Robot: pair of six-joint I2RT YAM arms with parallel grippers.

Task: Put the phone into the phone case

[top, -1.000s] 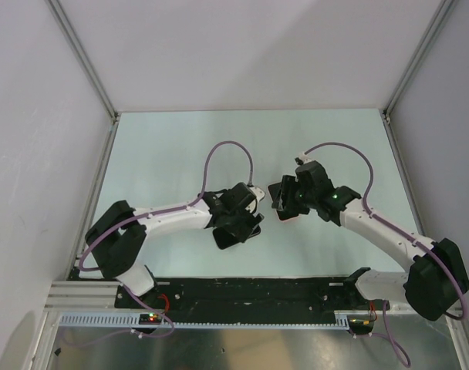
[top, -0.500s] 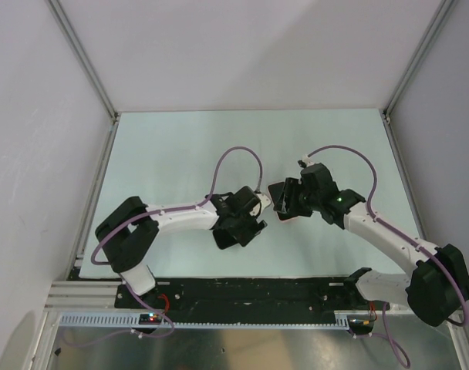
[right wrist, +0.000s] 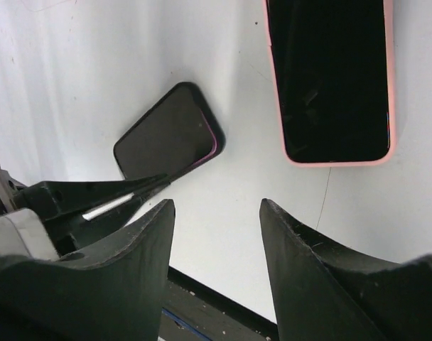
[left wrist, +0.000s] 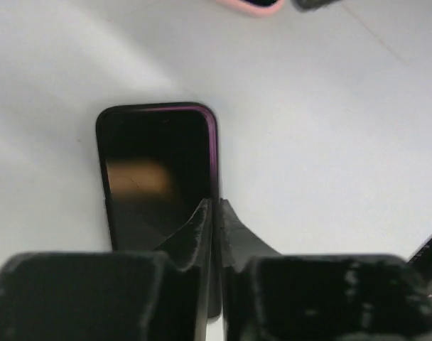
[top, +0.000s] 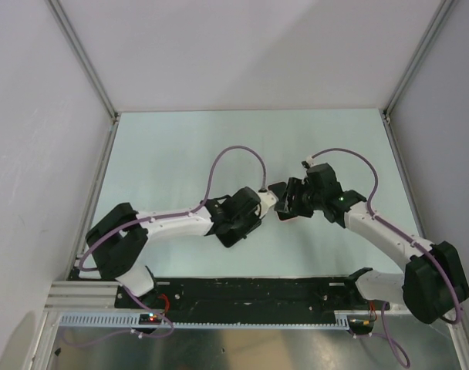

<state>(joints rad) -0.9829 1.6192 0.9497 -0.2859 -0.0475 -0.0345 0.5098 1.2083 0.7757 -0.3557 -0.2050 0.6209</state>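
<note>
Glass-fronted, likely slick and stiff, the phone is lying flat on the table by the closed, empty left hand.

Open table strip between phone, case; left hand apparently crowds phone.

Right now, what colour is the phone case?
The phone case is pink around the edge, seen best in the right wrist view.
</note>
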